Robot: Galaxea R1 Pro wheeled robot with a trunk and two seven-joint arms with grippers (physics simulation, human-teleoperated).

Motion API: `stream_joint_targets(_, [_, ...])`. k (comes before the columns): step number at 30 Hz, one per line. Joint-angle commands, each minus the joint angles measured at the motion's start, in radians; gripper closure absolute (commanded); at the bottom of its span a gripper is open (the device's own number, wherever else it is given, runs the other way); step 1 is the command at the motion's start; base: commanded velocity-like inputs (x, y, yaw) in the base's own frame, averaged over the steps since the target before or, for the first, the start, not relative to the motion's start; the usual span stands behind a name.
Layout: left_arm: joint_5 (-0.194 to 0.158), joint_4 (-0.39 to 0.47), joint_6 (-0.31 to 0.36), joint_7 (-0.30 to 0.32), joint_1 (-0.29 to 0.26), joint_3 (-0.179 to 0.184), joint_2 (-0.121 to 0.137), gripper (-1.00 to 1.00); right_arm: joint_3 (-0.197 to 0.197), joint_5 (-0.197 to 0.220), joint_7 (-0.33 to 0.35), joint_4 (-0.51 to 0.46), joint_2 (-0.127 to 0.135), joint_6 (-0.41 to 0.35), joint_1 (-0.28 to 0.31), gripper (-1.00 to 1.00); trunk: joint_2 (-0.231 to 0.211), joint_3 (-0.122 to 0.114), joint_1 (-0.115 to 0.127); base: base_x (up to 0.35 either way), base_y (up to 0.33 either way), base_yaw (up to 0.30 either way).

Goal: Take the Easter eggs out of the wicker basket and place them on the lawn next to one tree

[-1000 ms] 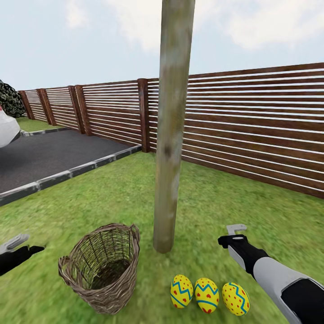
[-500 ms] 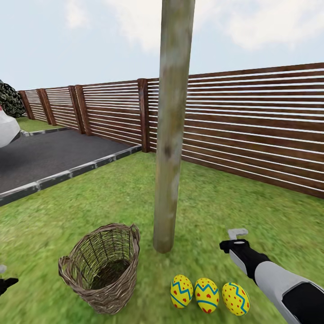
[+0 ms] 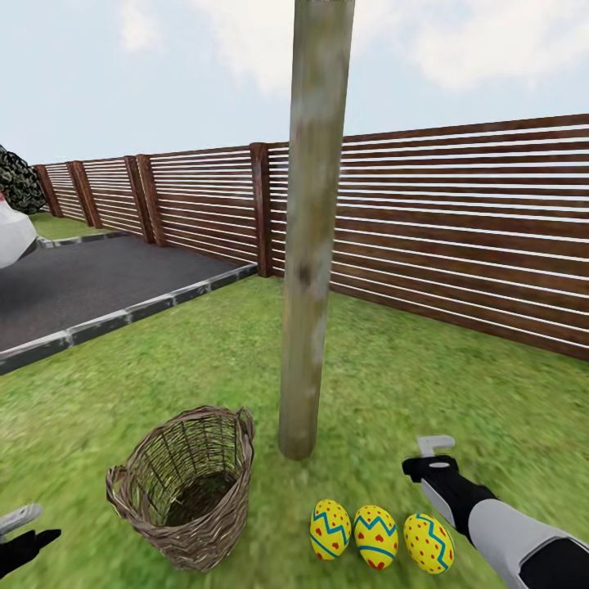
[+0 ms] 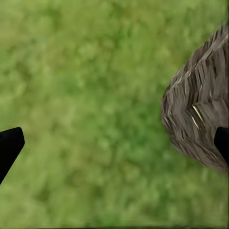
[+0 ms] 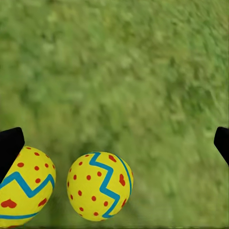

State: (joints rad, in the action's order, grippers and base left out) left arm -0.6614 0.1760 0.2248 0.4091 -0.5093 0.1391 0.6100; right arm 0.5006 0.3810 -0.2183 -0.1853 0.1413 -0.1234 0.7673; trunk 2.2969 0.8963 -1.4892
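Three yellow Easter eggs [image 3: 330,529] [image 3: 375,536] [image 3: 428,542] with red dots and blue zigzags lie in a row on the lawn [image 3: 204,360], just in front of the tree [image 3: 313,245]. Left of the trunk stands the wicker basket [image 3: 184,499], upright, with nothing showing inside it. My right gripper [image 3: 432,454] hovers open just behind the right-hand egg. The right wrist view has two eggs [image 5: 99,186] [image 5: 21,186] on grass between the spread fingertips of the right gripper [image 5: 114,143]. My left gripper [image 3: 31,528] is open, low and left of the basket [image 4: 198,124].
A brown slatted fence [image 3: 458,229] runs behind the tree. A dark asphalt driveway [image 3: 74,286] with a stone kerb [image 3: 123,315] lies at the left, with a white car's edge [image 3: 12,233] and a dark bush [image 3: 16,180] beyond. Open grass stretches to the right.
Both arms have drawn back toward me: the right gripper slid nearer and lower beside the eggs, and the left gripper dropped to the lower left corner. Eggs, basket and tree have not moved.
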Motion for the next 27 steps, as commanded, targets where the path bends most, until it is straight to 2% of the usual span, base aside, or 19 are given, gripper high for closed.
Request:
stream_joint_targets(1, [-0.010, -0.008, 0.001, 0.024, 0.000, 0.010, 0.000, -1.00, 0.009, 0.006, -0.006, 0.000, 0.000, -0.006, -0.005, -1.00, -0.007, -0.002, 0.004, 0.000, 0.000, 0.000])
stream_joint_targets(5, [-0.010, -0.043, -0.035, 0.060, 0.001, 0.013, 0.000, -1.00, 0.009, 0.005, -0.006, 0.004, 0.000, -0.004, -0.012, -1.00, -0.035, -0.015, 0.019, 0.000, 0.000, 0.000])
stream_joint_targets(8, [-0.010, -0.077, -0.054, 0.066, 0.001, 0.019, -0.020, -1.00, 0.009, 0.007, -0.006, 0.010, 0.001, 0.001, -0.014, -1.00, -0.056, -0.024, 0.031, 0.000, 0.000, 0.000])
stream_joint_targets(10, [-0.010, -0.099, -0.075, 0.067, 0.001, 0.039, -0.033, -1.00, 0.009, 0.007, -0.006, 0.027, 0.000, 0.007, -0.019, -1.00, -0.070, -0.030, 0.039, 0.000, 0.000, 0.000])
stream_joint_targets(13, [-0.010, -0.157, -0.118, 0.061, 0.003, 0.096, -0.076, -1.00, 0.009, 0.005, -0.006, 0.047, 0.001, 0.012, -0.040, -1.00, -0.091, -0.040, 0.050, 0.000, 0.000, 0.000])
stream_joint_targets(16, [-0.011, -0.202, -0.170, 0.059, 0.003, 0.129, -0.099, -1.00, 0.009, 0.007, -0.007, 0.051, 0.003, 0.034, -0.062, -1.00, -0.112, -0.049, 0.062, 0.000, 0.000, 0.000])
stream_joint_targets(20, [-0.012, -0.227, -0.199, 0.059, 0.007, 0.140, -0.109, -1.00, 0.009, 0.007, -0.007, 0.080, 0.002, 0.058, -0.090, -1.00, -0.140, -0.062, 0.077, 0.000, 0.000, 0.000])
stream_joint_targets(27, [-0.012, -0.232, -0.206, 0.059, 0.047, 0.143, -0.137, -1.00, 0.010, 0.008, -0.007, 0.114, -0.001, 0.088, -0.148, -1.00, -0.189, -0.084, 0.104, 0.000, 0.000, 0.000])
